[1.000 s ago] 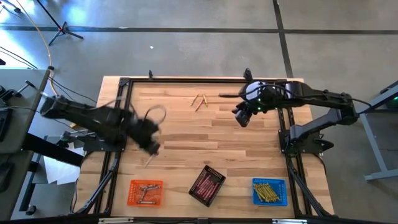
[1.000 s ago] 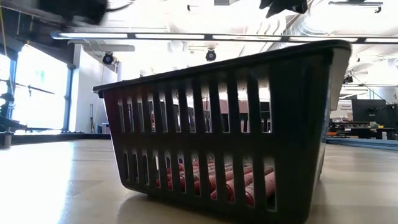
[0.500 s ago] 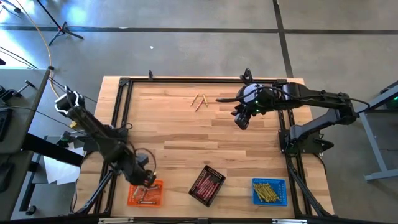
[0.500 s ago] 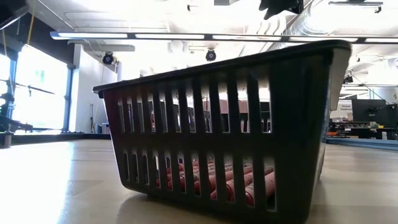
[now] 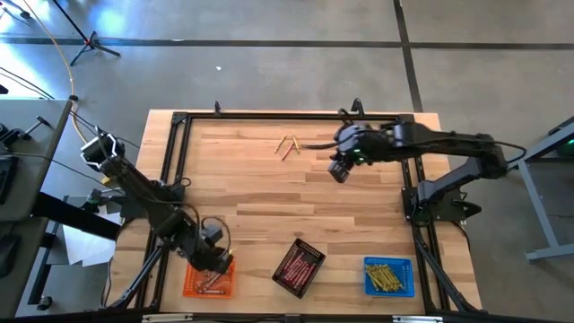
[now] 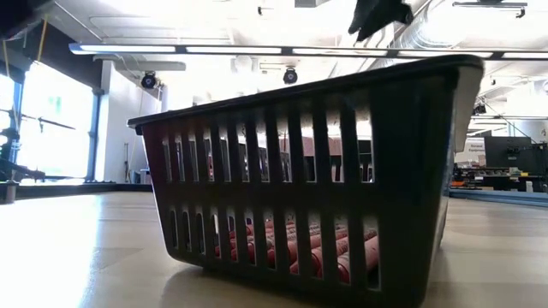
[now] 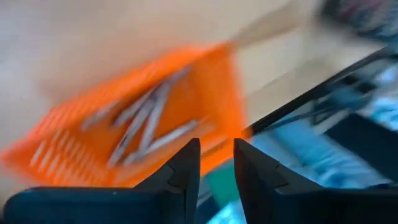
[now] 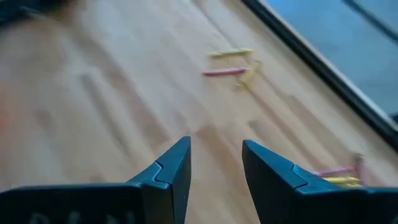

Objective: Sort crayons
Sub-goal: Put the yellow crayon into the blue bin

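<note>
Orange tray (image 5: 209, 277) at the table's near-left corner sat under your left gripper (image 5: 218, 260), fingers parted, nothing held: drop-off step, I judged. Your right gripper (image 5: 338, 169), spread and empty, hung near the loose crayons (image 5: 287, 145) by the far edge; next calls for lowering onto one.

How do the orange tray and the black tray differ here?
The orange tray lies square to the table edge at the near left; the black tray sits turned at an angle in the middle. The orange tray holds greyish crayons, the black tray reddish ones. The left gripper hovers over the orange tray; nothing is above the black tray. Both are slotted baskets.
</note>
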Robot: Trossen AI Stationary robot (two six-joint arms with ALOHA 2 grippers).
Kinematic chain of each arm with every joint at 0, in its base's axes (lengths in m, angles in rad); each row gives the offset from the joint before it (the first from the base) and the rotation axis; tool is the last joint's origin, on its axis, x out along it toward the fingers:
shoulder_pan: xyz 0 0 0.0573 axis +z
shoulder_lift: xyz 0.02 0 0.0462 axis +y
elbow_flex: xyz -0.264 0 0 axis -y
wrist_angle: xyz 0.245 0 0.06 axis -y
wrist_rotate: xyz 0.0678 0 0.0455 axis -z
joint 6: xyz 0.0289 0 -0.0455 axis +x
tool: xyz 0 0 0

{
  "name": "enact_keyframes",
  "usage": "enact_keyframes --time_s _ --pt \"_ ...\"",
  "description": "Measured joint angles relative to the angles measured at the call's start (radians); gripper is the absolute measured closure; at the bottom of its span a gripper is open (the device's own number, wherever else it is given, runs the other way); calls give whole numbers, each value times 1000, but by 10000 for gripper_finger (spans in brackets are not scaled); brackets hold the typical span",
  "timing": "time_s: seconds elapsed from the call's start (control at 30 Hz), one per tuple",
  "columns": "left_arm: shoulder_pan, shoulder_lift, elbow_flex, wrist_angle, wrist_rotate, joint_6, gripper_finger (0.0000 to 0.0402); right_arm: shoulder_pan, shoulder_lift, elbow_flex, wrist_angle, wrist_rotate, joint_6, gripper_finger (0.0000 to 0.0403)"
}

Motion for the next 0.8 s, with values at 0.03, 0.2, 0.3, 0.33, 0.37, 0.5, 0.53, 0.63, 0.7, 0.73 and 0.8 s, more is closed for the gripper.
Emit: enact_keyframes --time_s 0.03,0.2,0.3,0.33,0.37,0.5,0.53,0.63,0.7,0.73,0.8 --pt "14 -15 0 6 -39 23 316 -9 26 -1 -1 16 -1 272" --pt "124 -109 0 19 -243 245 316 -90 193 -3 50 -13 -23 272" --pt "210 -172 2 20 -342 409 316 -146 303 -4 122 -94 -27 272" --pt "238 -196 1 20 -375 459 316 -164 339 -3 155 -120 -28 272" --pt "265 -218 1 23 -410 501 316 -181 374 -4 183 -140 -28 272" --pt "355 -314 1 34 -539 672 316 -250 502 -4 327 -197 -4 272" --pt "372 -339 1 43 -565 715 316 -266 529 -4 356 -215 16 272" --pt "419 -414 1 79 -610 845 316 -308 611 12 405 -266 56 272" --pt "445 -464 1 98 -613 928 316 -328 659 40 405 -267 59 272" --pt "455 -491 1 106 -613 965 316 -337 678 54 404 -266 58 272" --pt "475 -538 2 123 -615 1034 316 -351 713 87 404 -264 53 272"
